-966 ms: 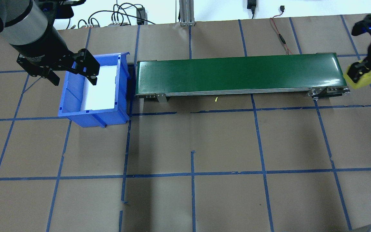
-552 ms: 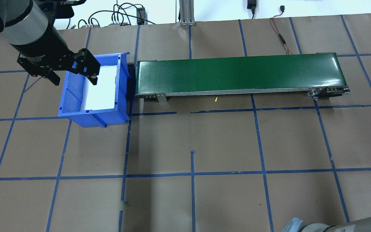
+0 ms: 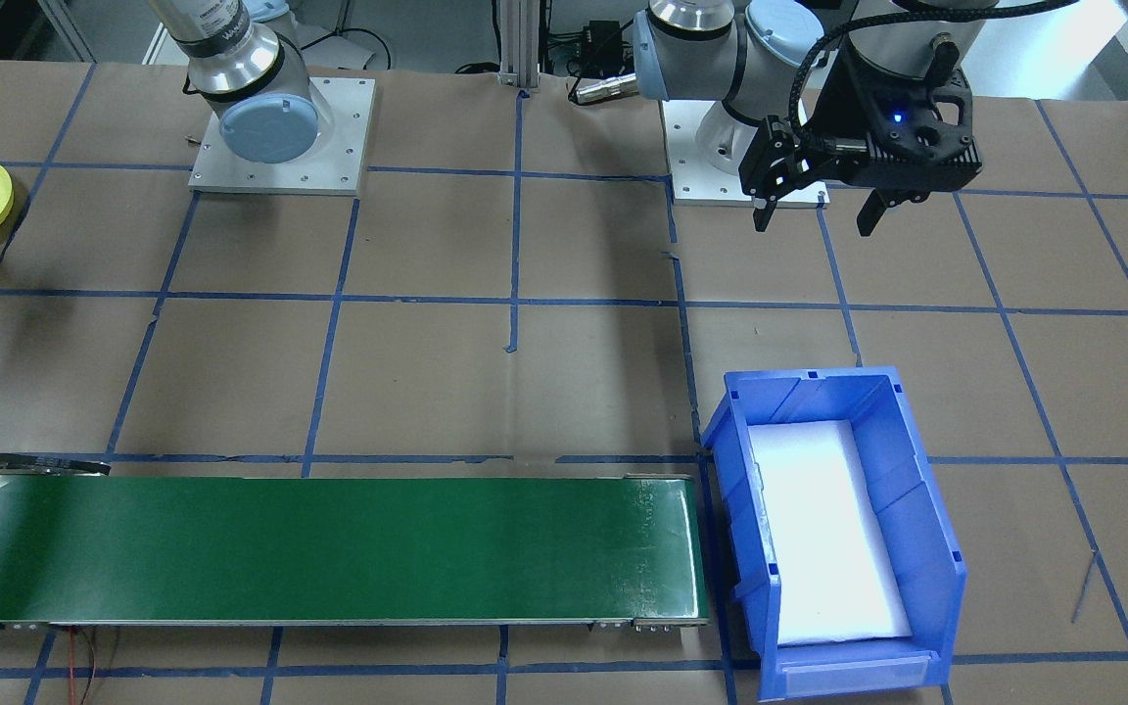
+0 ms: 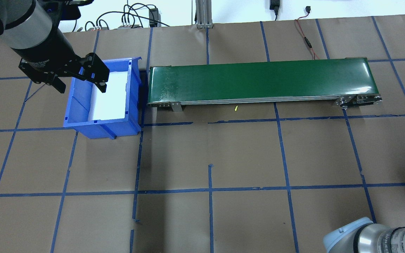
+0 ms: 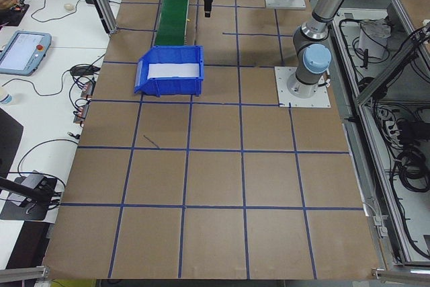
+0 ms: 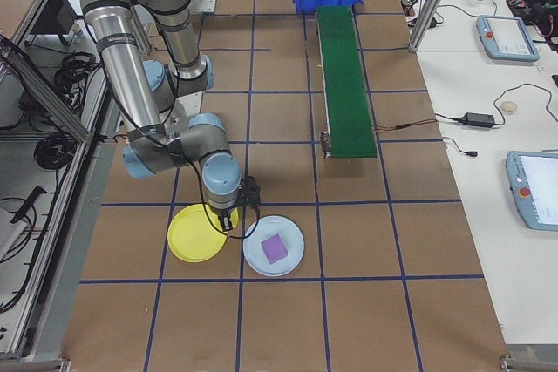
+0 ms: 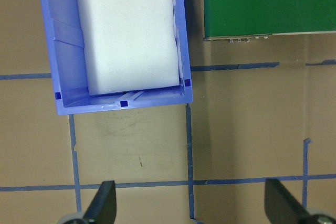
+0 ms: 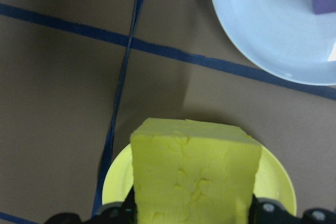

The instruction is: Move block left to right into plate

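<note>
Right claw (image 6: 228, 217) pinches yellow block (image 8: 195, 174) over yellow plate (image 6: 197, 233); pale blue plate (image 6: 273, 245) with purple block (image 6: 275, 249) just beside. Left claw (image 3: 816, 211) spread, near blue bin (image 3: 833, 529).

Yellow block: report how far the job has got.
Done: the yellow block is off the belt, which is bare, and is carried to the far end, by the plates. In hand: the right gripper grips it above the yellow plate. Left: lower and release it there. The light blue plate already holds a purple block. The left gripper hangs open near the bin.
</note>
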You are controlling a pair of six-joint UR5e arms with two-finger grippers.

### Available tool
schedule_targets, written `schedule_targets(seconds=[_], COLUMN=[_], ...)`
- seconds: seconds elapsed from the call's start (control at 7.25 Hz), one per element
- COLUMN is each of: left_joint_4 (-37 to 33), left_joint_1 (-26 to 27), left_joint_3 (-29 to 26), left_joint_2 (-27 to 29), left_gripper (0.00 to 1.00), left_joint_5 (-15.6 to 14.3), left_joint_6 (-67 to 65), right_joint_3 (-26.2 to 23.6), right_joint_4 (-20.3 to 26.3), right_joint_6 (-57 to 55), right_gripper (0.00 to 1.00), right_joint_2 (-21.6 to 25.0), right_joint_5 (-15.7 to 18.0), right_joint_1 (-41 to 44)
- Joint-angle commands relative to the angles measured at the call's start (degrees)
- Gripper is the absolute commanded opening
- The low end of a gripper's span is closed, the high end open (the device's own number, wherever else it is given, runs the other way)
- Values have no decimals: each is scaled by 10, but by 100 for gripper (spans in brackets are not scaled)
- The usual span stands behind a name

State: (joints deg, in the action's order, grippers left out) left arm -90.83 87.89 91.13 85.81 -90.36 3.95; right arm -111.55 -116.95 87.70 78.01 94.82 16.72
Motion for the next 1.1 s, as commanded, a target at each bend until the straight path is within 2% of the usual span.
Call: schedule_targets(seconds=[0.0, 0.14, 0.69, 0.97], left_joint_4=[-1, 0, 0, 0], left_joint_1=[0, 0, 0, 0], left_joint_3=[0, 0, 0, -1], left_joint_2=[0, 0, 1, 1], left_gripper=[100, 100, 100, 100], left_joint_5=[-1, -1, -1, 0], left_joint_6=[0, 0, 0, 0], right_joint_3=[-29, -28, -12, 11], right_joint_4=[-14, -14, -13, -14], right_joint_6=[43, 56, -5, -93], right_gripper=[71, 100, 100, 100], right_joint_2=[-6, -7, 7, 10], right_joint_5=[-19, -28, -32, -56], right_joint_1=[-48, -57, -38, 111])
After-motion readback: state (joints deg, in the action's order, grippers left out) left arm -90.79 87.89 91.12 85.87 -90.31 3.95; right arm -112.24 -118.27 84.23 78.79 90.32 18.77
